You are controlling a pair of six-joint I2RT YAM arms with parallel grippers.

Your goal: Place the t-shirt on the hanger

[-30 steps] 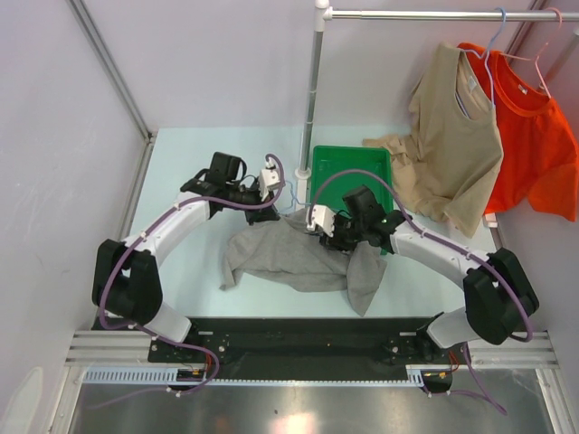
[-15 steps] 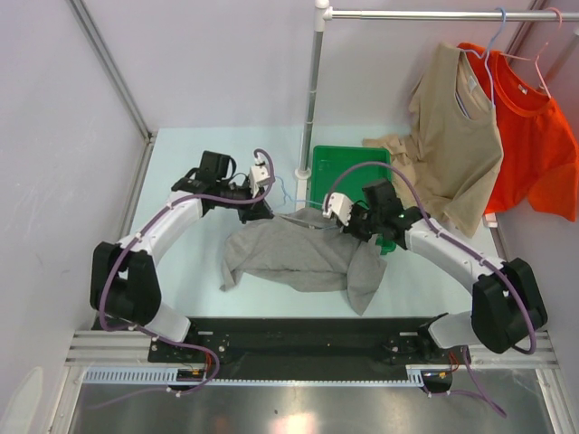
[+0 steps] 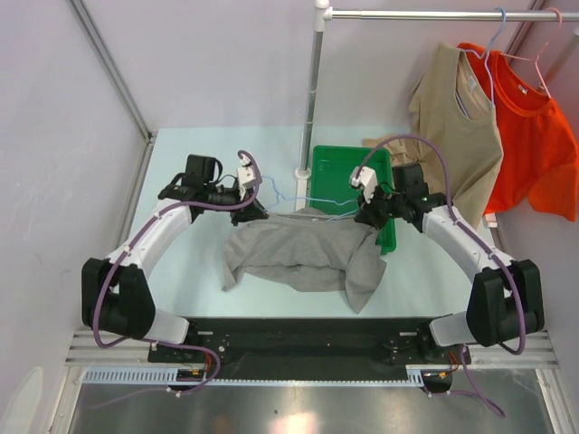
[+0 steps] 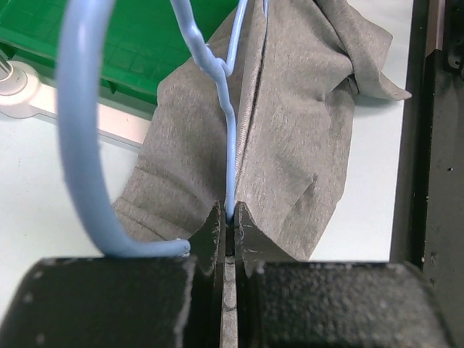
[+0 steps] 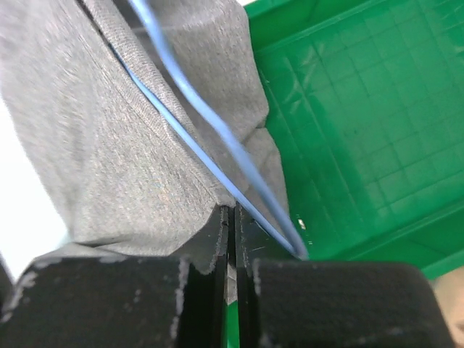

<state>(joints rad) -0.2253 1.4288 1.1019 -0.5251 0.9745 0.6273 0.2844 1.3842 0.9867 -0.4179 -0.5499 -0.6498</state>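
Observation:
The grey t-shirt (image 3: 298, 253) lies on the table, its top edge pulled taut between my two grippers. The pale blue wire hanger (image 3: 308, 200) runs along that top edge. My left gripper (image 3: 251, 210) is shut on the hanger's wire (image 4: 230, 145) just below the twisted neck, and the hook (image 4: 80, 145) curves off to the left. The t-shirt (image 4: 290, 145) hangs beyond the fingers. My right gripper (image 3: 366, 215) is shut on the t-shirt's edge (image 5: 130, 145). The hanger's two wires (image 5: 210, 123) pass over its right finger.
A green bin (image 3: 348, 172) sits behind the shirt, under my right gripper (image 5: 362, 109). The rack pole (image 3: 312, 90) stands beside the bin. A tan shirt (image 3: 457, 145) and an orange-red shirt (image 3: 534, 136) hang on the rail at the back right.
Both grippers have moved apart, left going left and right going right and towards the back. The shirt's top edge and the hanger are now stretched between them.

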